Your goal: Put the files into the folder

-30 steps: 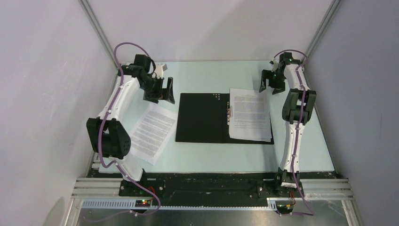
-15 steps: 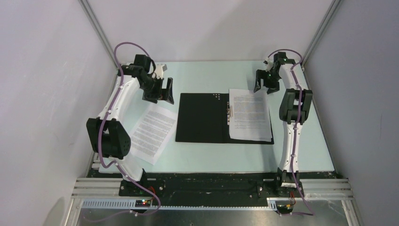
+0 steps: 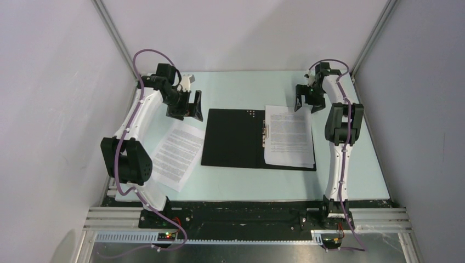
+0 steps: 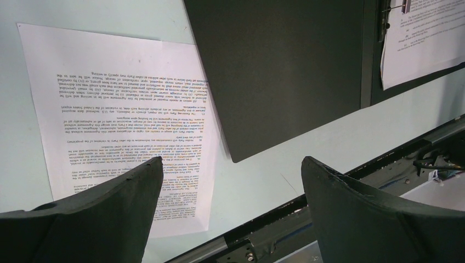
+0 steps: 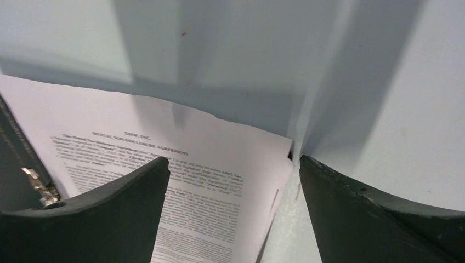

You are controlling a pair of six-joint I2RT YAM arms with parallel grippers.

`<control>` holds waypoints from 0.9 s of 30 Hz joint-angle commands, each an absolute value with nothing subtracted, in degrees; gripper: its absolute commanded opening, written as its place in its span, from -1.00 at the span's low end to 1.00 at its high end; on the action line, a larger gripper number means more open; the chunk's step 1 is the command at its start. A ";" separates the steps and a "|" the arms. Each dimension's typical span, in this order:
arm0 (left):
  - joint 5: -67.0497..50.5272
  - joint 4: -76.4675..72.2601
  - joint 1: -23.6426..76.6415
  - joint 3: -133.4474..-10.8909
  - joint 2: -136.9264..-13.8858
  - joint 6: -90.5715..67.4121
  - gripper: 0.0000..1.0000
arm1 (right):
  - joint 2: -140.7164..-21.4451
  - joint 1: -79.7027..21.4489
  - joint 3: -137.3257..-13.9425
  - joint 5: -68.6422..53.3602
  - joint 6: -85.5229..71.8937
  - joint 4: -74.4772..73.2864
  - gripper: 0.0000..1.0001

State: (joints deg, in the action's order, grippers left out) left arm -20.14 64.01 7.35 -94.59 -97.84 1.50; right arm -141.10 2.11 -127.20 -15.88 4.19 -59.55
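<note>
The stack of files could be creased or pushed crooked if its top edge is pressed by the right claw, which is spread open at that edge, upper right. The folder is laid open, black side up, in the middle of the counter. The stack is kept in its right half; the left half is bare. One loose file is left outside, lower left. The left claw, upper left, is open and empty.
</note>
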 commanded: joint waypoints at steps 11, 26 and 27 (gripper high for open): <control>-21.71 63.97 7.68 -94.11 -96.32 2.39 0.99 | -136.70 0.71 -133.43 -26.62 33.74 -59.95 0.98; -20.84 63.90 7.77 -92.27 -94.25 3.09 0.99 | -143.00 -8.93 -139.93 -30.69 60.63 -61.78 0.99; -20.75 63.90 7.79 -92.10 -94.01 3.19 0.99 | -143.37 -9.31 -139.88 -30.68 60.86 -61.65 0.99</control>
State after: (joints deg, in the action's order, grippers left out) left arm -20.18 64.01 7.35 -92.77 -97.43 1.56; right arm -141.47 -9.91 -136.68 -29.17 55.86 -61.12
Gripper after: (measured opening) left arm 0.996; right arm 0.993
